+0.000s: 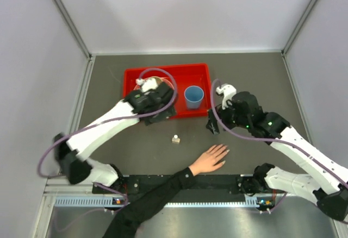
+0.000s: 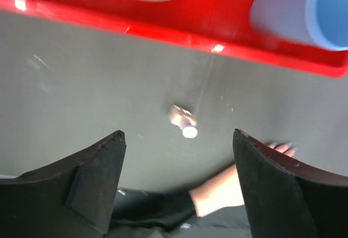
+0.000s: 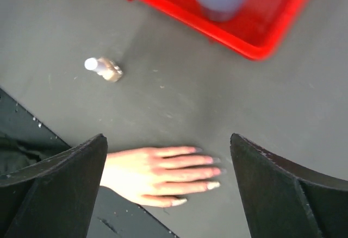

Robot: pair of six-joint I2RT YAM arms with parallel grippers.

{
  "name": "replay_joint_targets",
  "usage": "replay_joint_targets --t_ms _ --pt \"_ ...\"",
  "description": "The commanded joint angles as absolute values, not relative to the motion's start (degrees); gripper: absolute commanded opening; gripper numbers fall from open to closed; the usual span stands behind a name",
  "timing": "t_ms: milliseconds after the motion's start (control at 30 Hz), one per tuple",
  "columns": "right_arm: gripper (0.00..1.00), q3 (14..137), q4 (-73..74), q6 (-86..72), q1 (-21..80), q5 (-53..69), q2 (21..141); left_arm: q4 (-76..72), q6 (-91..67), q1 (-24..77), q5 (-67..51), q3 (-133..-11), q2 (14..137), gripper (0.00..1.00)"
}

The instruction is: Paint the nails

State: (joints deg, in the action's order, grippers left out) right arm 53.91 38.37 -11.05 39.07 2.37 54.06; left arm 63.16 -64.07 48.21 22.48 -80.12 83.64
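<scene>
Dark desk (image 1: 141, 151), hand (image 1: 209, 160) lying flat near the front, nails (image 3: 213, 185) at its finger ends. Left pincer (image 2: 178, 135) and right pincer (image 3: 167, 137) wide open, empty. Seems the get-the-paint step; next needs a soft, straight grab of the little bottle (image 1: 175, 139).

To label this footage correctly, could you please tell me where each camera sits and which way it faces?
Top external: overhead from behind, looking down; left arm and right arm show.
Left wrist: above the bottle, looking down; its fingers show.
Right wrist: above the hand, looking down; its fingers show.
Shared: bottle, hand, red tray.
</scene>
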Motion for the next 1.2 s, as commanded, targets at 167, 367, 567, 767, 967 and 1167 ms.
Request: replay_joint_targets --t_ms 167,367,567,767,967,1167 --pt "0.69 62.0 32.5 -12.8 58.2 -11.1 74.7 49.8 -48.8 46.5 41.3 -62.5 39.7 0.99" --pt "0.61 70.8 32.7 -17.6 64.2 -14.6 86.9 46.0 -43.2 46.6 36.1 -57.6 20.6 0.98" --pt "0.60 77.1 34.0 -19.7 67.1 -14.1 94.6 52.1 -42.6 46.6 35.6 -60.2 19.7 0.96" --pt "0.49 79.0 35.0 -21.4 67.8 -19.0 97.8 52.2 -41.7 46.6 34.5 -60.6 20.2 0.95" --pt "0.47 81.7 36.7 -21.7 67.8 -18.8 102.2 52.9 -41.3 46.6 33.3 -61.3 21.4 0.95" --pt "0.46 79.3 35.2 -22.9 67.9 -19.8 102.7 52.6 -42.3 46.6 33.6 -61.6 21.3 0.95"
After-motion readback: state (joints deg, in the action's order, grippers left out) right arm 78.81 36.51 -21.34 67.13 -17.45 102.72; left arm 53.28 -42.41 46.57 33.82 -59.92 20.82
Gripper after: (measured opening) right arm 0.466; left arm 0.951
